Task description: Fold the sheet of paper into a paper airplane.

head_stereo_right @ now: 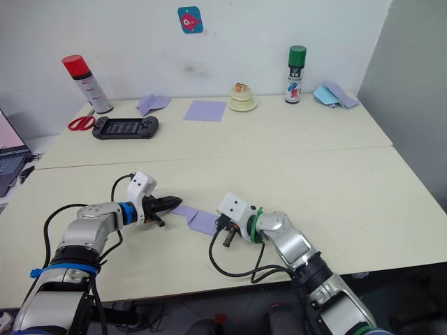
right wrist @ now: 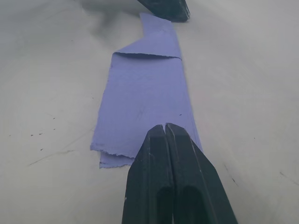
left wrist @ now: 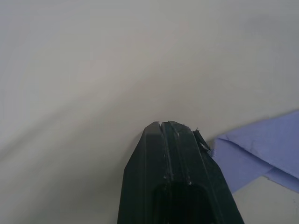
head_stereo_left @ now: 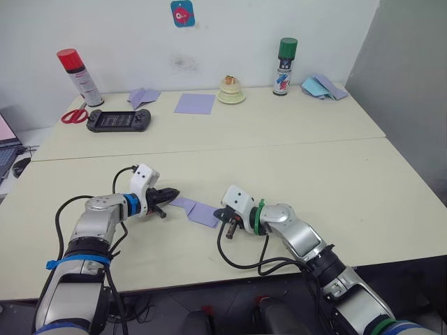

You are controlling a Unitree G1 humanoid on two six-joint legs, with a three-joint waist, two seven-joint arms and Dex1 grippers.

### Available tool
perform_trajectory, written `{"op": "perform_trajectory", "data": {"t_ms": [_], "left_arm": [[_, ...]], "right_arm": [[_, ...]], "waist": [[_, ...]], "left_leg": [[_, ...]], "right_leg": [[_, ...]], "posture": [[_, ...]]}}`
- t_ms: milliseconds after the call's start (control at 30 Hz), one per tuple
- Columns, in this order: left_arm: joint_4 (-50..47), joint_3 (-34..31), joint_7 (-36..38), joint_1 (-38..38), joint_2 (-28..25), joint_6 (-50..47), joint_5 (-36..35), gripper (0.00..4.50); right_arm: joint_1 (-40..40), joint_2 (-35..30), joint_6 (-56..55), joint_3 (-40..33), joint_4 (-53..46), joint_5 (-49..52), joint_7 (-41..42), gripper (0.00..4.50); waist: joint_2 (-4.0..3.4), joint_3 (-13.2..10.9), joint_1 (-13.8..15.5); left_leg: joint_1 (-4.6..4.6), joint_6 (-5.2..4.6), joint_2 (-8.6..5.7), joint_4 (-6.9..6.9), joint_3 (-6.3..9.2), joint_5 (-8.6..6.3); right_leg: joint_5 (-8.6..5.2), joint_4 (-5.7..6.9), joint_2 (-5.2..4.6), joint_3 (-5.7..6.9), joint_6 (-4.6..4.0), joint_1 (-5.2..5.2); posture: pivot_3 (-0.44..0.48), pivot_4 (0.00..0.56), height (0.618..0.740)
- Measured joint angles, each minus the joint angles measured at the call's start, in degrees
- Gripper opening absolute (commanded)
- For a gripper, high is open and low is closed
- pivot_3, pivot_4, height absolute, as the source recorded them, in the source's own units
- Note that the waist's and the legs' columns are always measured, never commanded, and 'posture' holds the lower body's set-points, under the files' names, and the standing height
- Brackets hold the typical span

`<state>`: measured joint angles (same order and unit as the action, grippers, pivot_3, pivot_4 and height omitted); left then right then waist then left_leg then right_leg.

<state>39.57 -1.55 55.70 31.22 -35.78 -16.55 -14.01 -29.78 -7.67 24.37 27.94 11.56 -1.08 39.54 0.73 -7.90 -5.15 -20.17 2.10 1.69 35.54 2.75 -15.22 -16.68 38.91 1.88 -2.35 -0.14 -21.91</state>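
Both closed claws, left [head_stereo_left: 170, 195] and right [head_stereo_left: 222, 214], are close to the folded sheet of paper [head_stereo_left: 198, 210].

The right claw [right wrist: 166, 128] sits over the near end of the folded purple paper [right wrist: 145, 102], so whether its tips press the sheet or hang just above can't be told. At the paper's far end the left claw [right wrist: 164, 7] is cut off by the picture's edge. From the left wrist, the paper [left wrist: 261, 151] runs out of the frame. A laptop [head_stereo_right: 8, 164] at the worktop's [head_stereo_left: 279, 150] left side is mostly cropped. The spray cans' labels [head_stereo_left: 283, 77] and the wall sticker [head_stereo_left: 183, 13] are too small to read
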Motion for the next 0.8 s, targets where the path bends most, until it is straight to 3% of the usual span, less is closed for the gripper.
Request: {"op": "perform_trajectory", "data": {"t_ms": [300,500,600,633,800], "left_arm": [[-1.80,-1.36,-0.79,-0.53,0.35,-0.52,-0.32,0.00],[-5.24,-4.51,-1.01,-1.40,-1.37,-0.95,-1.56,0.00],[-12.90,-5.02,0.37,-3.60,-2.61,-1.94,-2.71,0.72],[-16.71,-5.11,1.18,-4.85,-3.13,-2.67,-3.55,1.06],[-28.95,-5.87,2.45,-10.03,-5.32,-7.42,-6.75,2.59]], "right_arm": [[-0.16,-0.66,-0.50,-0.16,-0.45,0.05,0.49,0.03],[0.53,-1.07,-2.31,-3.48,-2.02,1.16,0.02,0.03],[1.42,-2.44,-1.34,-8.60,-6.29,4.41,-0.07,0.60],[1.70,-3.61,-0.85,-10.19,-9.42,5.50,0.38,0.97],[2.61,-8.69,3.07,-14.17,-21.28,9.73,2.80,2.74]], "waist": [[0.07,-0.13,0.15],[0.51,-1.43,0.59],[0.51,-1.50,1.47],[0.51,-1.50,1.80],[0.52,-1.51,2.45]], "left_leg": [[-0.24,0.01,0.00,-0.01,-0.05,0.01],[-0.99,0.17,-0.01,0.22,0.11,0.09],[-2.37,0.92,-0.03,0.53,0.12,0.40],[-2.76,1.03,-0.06,0.58,0.10,0.39],[-2.83,1.03,-0.15,0.53,0.06,0.08]], "right_leg": [[0.01,0.01,-0.03,-0.07,0.00,-0.24],[0.05,0.08,-0.08,0.09,-0.03,-0.77],[0.40,0.15,-0.19,0.09,-0.39,-1.95],[0.47,0.14,-0.24,0.09,-0.41,-2.27],[0.40,-0.07,-0.38,0.08,-0.33,-2.28]], "posture": [[0.000,0.150,0.740],[0.000,0.150,0.740],[0.000,0.150,0.740],[0.000,0.150,0.740],[0.000,0.150,0.740]]}}
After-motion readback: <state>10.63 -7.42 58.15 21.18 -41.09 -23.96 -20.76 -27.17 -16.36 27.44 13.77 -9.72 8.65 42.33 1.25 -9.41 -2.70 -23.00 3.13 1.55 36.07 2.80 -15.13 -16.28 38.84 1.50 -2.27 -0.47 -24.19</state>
